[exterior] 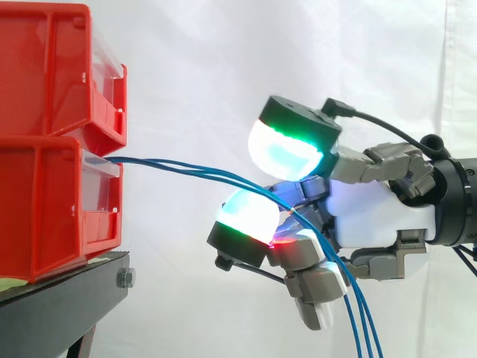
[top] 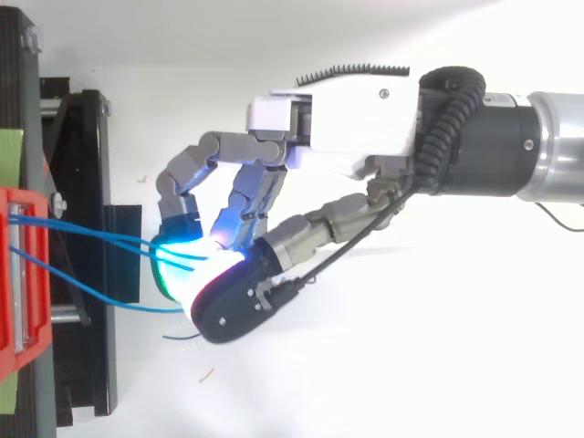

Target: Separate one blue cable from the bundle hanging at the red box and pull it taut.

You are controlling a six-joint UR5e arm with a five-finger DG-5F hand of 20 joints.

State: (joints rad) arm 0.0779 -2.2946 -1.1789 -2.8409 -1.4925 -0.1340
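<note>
Several thin blue cables [exterior: 186, 168] leave the front of the lower red box [exterior: 45, 209] and run right and downward. They pass through my hand [exterior: 373, 216] and hang below it. In the top view two of the cables [top: 100, 239] lead from the red box [top: 23, 274] straight in between the glowing fingertips [top: 187, 265]. A third cable sags lower and runs under the thumb. My hand [top: 347, 119] comes in from the right, its fingers curled beside the cables and the thumb still open. The pads pinch no strand yet.
A second red box [exterior: 45, 67] sits stacked on the lower one. Both rest on a black stand [exterior: 59, 306] at the left, before the white curtain. A loose blue cable end [top: 182, 338] lies below the thumb.
</note>
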